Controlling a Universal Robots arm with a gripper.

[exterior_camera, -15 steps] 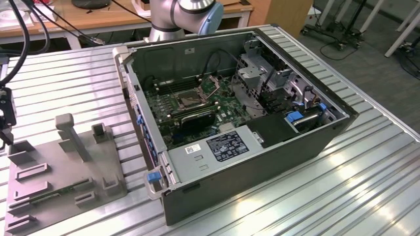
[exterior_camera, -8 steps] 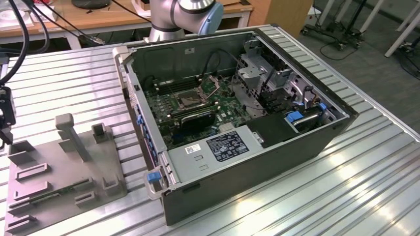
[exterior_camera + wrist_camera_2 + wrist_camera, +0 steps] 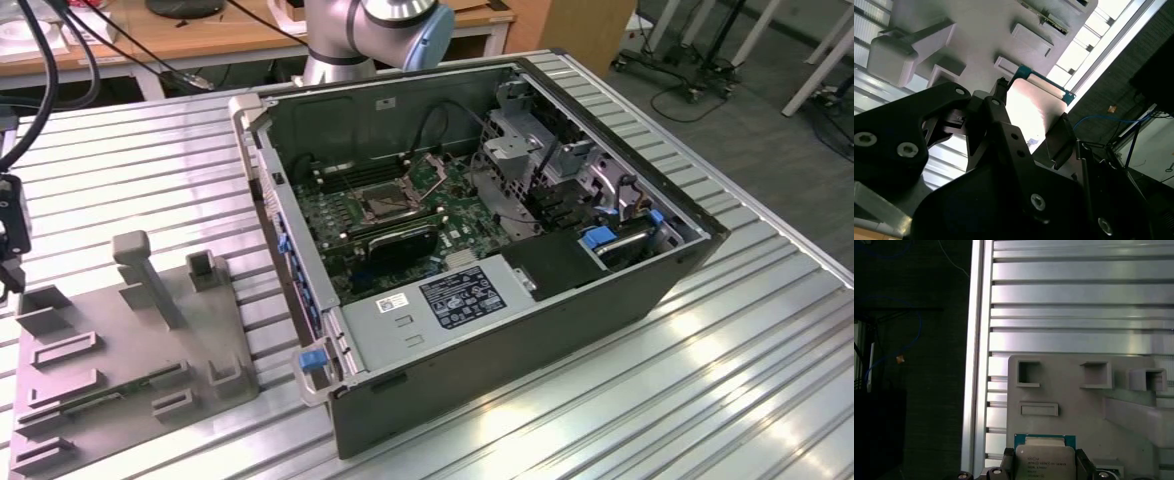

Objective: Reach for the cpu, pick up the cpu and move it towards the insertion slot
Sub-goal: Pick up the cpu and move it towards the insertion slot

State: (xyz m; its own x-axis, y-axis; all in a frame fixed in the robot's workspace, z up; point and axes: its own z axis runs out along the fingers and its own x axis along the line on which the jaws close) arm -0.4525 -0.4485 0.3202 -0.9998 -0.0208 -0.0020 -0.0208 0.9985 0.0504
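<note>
Gripping seems the right word: in both wrist views the fingers sit tight against two opposite edges of the cpu, which lies silvery face up over the grey fixture. Whether the cpu rests on the fixture or hangs clear of it, I cannot tell.

In the exterior view the wrist hangs at the nine o'clock edge, above the fixture, which lies on the ribbed tabletop at about eight o'clock. The open case fills the middle. The slot sits on the board inside it, just toward eleven o'clock of centre and well apart from the fingers.

The hold is on thin edges only, so I judge slipping the chief risk. A jolt or a tilt could let the cpu pivot or drop onto the fixture or tabletop. A lift that is not straight could catch a corner on the fixture. The fixture's post and the case's wall both stand between fingers and slot, toward three o'clock from the wrist, and a low path could knock the cpu against either. A skewed cpu would meet the slot crooked.
</note>
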